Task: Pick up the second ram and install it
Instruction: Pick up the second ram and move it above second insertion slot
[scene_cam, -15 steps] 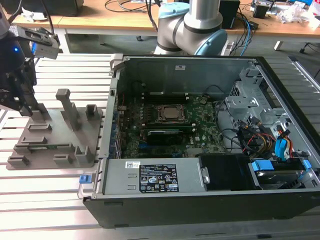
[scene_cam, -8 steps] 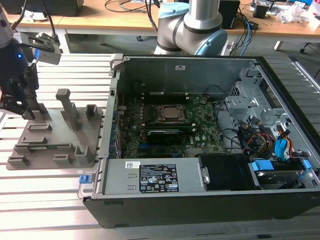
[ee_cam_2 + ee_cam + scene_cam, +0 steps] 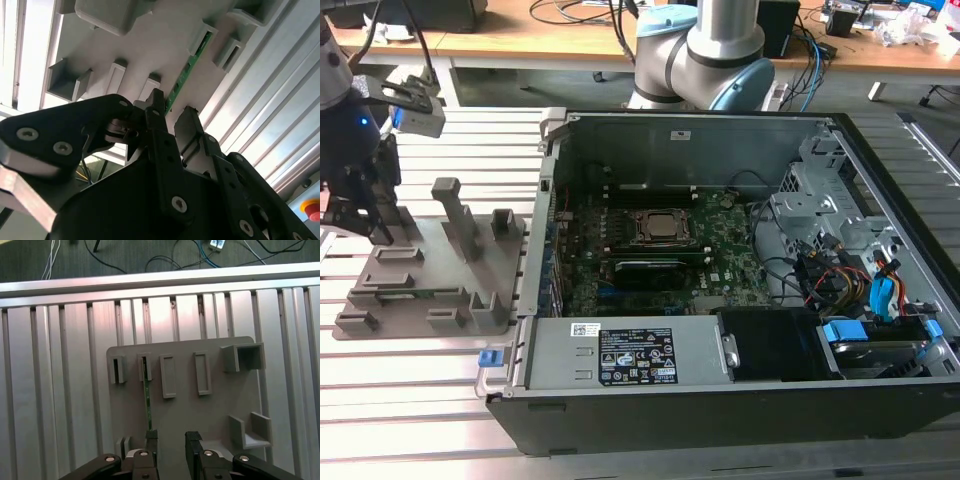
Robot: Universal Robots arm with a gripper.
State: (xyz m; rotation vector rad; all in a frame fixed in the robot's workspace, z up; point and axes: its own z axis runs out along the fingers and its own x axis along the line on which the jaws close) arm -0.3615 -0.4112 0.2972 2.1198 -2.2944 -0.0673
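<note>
The second ram [image 3: 147,400] is a thin green stick standing on edge in slots of the grey fixture tray [image 3: 210,410]. It also shows as a green strip [image 3: 187,70] in the second wrist view. My gripper [image 3: 171,440] hovers open over the tray, above one end of the stick. That end lines up with one finger [image 3: 151,437], and the gap between the fingers holds nothing. In the exterior view my gripper [image 3: 370,228] hangs at the left end of the tray [image 3: 420,290], far from the motherboard [image 3: 720,265].
An open computer case [image 3: 720,150] fills the exterior view's right, with a CPU socket [image 3: 658,226], cables and drive bays inside. The tray has raised posts [image 3: 455,215] and blocks. Everything rests on a ribbed aluminium table [image 3: 50,390]. The arm's base [image 3: 700,50] stands behind the case.
</note>
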